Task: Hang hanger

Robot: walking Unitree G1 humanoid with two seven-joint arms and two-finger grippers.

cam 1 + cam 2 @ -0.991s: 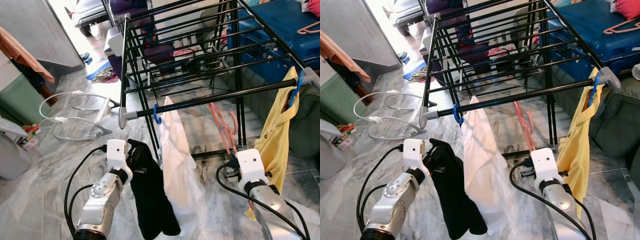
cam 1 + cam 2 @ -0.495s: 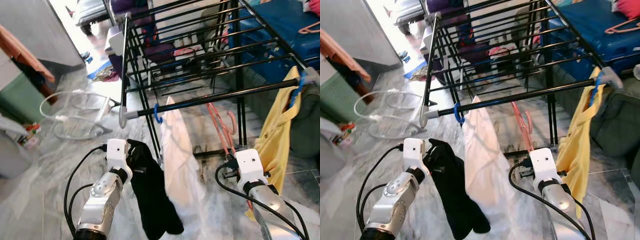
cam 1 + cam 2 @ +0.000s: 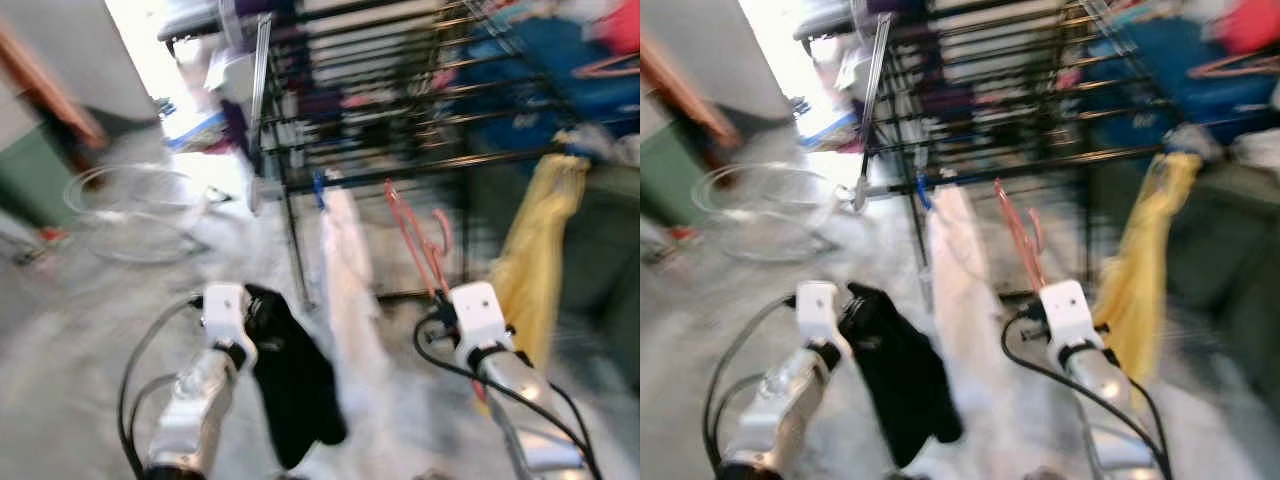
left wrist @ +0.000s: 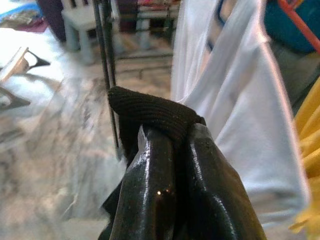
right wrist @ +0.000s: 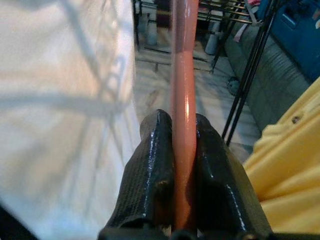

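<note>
Gripping the pink hanger (image 5: pixel 183 75) by one thin bar, the right pincer (image 5: pixel 181 150) has both fingers pressed flat against it, the bar running straight up between them. In the head views, which are blurred, the hanger rises from the right pincer (image 3: pixel 440 310) toward the black rail (image 3: pixel 420 170) of the drying rack (image 3: pixel 360 90), its hooked end just below the rail, between the white shirt (image 3: pixel 345 280) and the yellow garment (image 3: pixel 535 250). The hanger looks light, stiff and smooth; held on a single slim bar, it could swivel or slip in the grip, so a hold nearer the hook or a corner would probably steady it better. The left pincer (image 4: pixel 172 150) is closed on a fold of black cloth (image 3: pixel 290 380), soft and limp, hanging down beside the white shirt. Both hung garments are slack and would likely sway if brushed.
</note>
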